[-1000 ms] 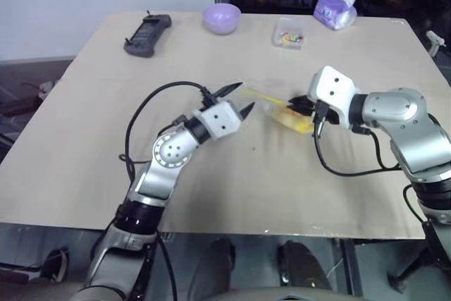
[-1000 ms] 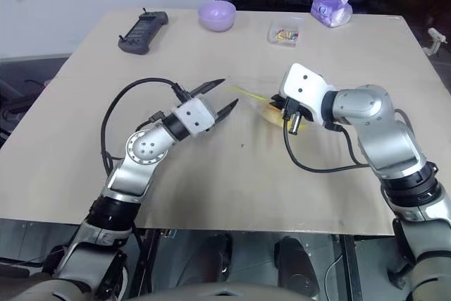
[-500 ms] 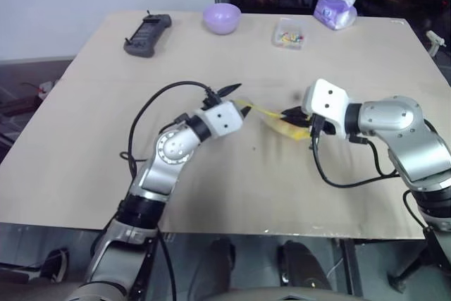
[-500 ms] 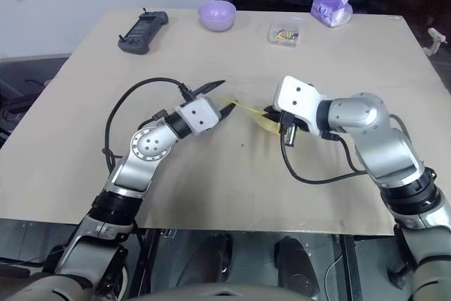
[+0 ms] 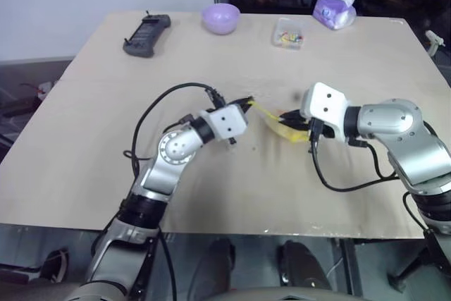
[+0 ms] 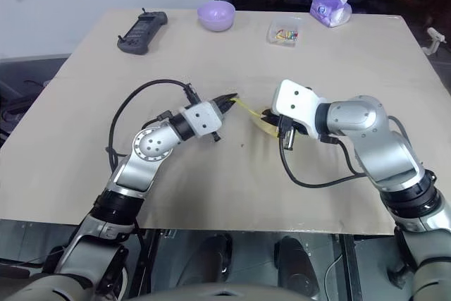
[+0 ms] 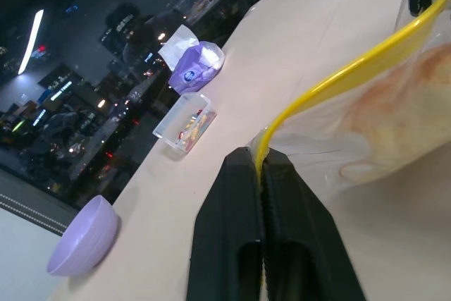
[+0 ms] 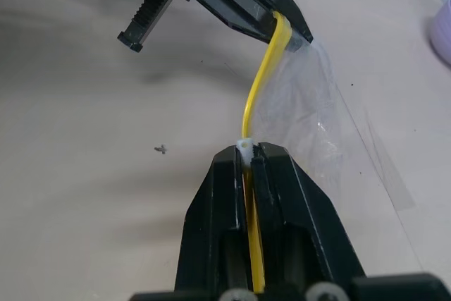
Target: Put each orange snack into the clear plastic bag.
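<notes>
Mid-table: clear plastic bag (image 5: 282,123) stretched between both arms. Left gripper (image 7: 262,174) clamped on one end of yellow seal strip (image 8: 262,75); right gripper (image 8: 248,156) clamped on the white slider partway along it. Orange snack (image 7: 405,114) apparently inside the pouch already. Best to keep both pinches firm and strip taut, avoiding any tug that tears it.
</notes>
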Controlling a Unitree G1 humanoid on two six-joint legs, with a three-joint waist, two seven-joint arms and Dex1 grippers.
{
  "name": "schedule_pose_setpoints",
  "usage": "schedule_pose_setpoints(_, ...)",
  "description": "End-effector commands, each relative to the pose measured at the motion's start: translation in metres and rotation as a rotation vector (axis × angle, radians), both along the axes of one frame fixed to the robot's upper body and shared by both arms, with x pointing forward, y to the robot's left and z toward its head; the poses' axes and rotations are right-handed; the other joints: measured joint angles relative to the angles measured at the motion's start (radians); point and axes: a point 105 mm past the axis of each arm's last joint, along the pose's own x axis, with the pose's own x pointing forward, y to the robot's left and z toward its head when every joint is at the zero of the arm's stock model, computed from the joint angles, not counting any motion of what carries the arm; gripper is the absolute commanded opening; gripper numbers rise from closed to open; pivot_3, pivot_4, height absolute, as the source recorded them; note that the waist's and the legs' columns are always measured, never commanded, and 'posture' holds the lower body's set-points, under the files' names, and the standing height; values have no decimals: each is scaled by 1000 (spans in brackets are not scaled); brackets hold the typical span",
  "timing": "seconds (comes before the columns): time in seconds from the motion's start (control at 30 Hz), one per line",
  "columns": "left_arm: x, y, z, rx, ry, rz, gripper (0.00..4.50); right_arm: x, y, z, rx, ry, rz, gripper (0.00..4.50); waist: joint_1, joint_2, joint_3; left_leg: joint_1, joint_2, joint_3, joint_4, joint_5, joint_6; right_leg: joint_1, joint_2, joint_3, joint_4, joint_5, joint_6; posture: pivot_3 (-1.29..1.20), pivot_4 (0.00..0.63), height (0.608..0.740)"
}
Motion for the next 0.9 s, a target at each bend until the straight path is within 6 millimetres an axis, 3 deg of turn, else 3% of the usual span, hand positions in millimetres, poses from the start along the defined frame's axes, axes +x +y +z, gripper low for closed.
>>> schedule_pose_setpoints(0.03,-2,0,8,-16,-27,-13,13,0,-2,7,-17,-71,1,0,0,0,0,0,0,0,0,0,0,0,0,0,0,0,0,0,150,740)
schedule_pose_setpoints(0.33,-2,-1,7,-11,-19,-12,13,7,-6,12,-39,-181,-16,0,0,0,0,0,0,0,0,0,0,0,0,0,0,0,0,0,150,740)
schedule_pose_setpoints(0.37,-2,-1,7,-11,-19,-13,0,6,-6,11,-40,-176,-12,714,0,0,0,0,0,0,0,0,0,0,0,0,0,0,0,0,150,740)
schedule_pose_setpoints(0.43,-2,-1,7,-11,-19,-14,0,6,-6,10,-40,-174,-15,1336,0,0,0,0,0,0,0,0,0,0,0,0,0,0,0,0,150,740)
schedule_pose_setpoints(0.5,-2,-1,7,-12,-19,-15,0,6,-7,10,-37,-177,-24,2235,0,0,0,0,0,0,0,0,0,0,0,0,0,0,0,0,150,740)
schedule_pose_setpoints(0.77,-1,-2,6,-14,-14,-12,0,0,-3,12,-25,-149,16,2235,0,0,0,0,0,0,0,0,0,0,0,0,0,0,0,0,150,740)
schedule_pose_setpoints(0.9,0,-2,6,-13,-13,-11,0,0,-4,13,-25,-150,13,1155,0,0,0,0,0,0,0,0,0,0,0,0,0,0,0,0,150,740)
